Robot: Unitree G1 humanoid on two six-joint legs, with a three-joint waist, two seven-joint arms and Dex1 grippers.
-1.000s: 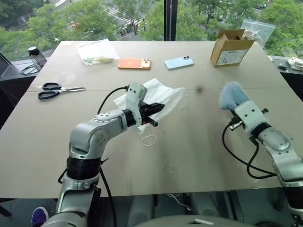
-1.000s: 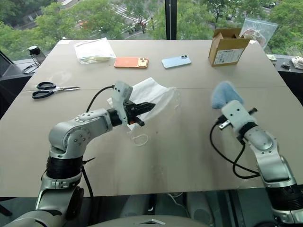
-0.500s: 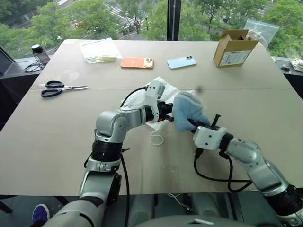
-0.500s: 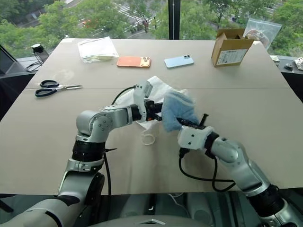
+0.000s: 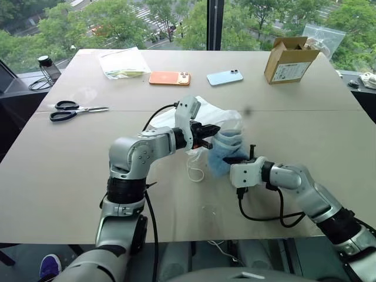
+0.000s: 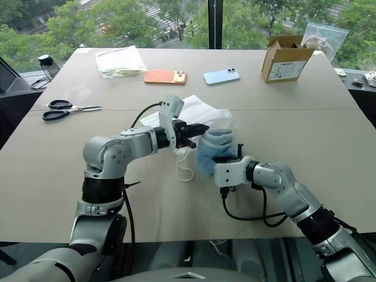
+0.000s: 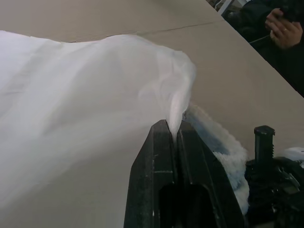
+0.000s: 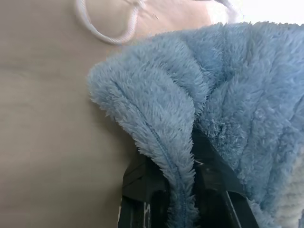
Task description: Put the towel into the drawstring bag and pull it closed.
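Bare table right of towel

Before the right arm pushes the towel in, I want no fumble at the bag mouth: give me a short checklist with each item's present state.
1. Left gripper shut on the drawstring bag rim: ok.
2. Right gripper shut on the towel: ok.
3. Towel brought up to the bag mouth: ok, it sits right beside the lifted rim.
4. Mouth open wide enough for the towel: cannot tell.
5. Drawstring loop free of the towel: ok, it lies on the table beside it.
6. Towel already inside the bag: not ok.
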